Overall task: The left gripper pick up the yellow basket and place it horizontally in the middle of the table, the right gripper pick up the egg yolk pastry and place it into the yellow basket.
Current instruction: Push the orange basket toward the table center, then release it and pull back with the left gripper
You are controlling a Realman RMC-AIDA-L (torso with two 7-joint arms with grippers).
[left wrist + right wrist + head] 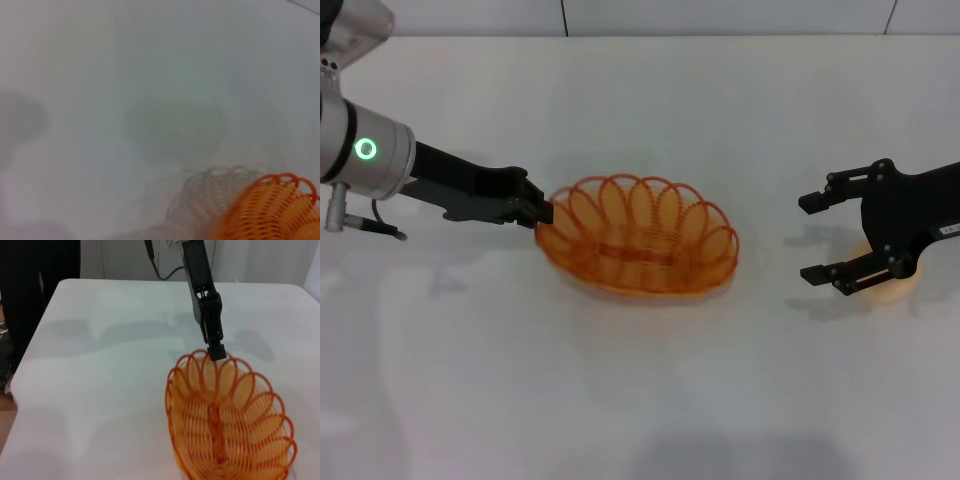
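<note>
The yellow basket [638, 236] lies lengthwise near the middle of the white table [640, 400]. It also shows in the left wrist view [272, 212] and the right wrist view [227, 417]. My left gripper [542, 212] is shut on the rim at the basket's left end, as the right wrist view [216, 352] also shows. My right gripper [817, 237] is open and empty, to the right of the basket and apart from it. The egg yolk pastry [895, 288] lies on the table right under the right gripper's body, mostly hidden by it.
The table's far edge meets a pale wall [640, 15] at the back. A dark figure or stand [30, 290] shows beyond the table's left side in the right wrist view.
</note>
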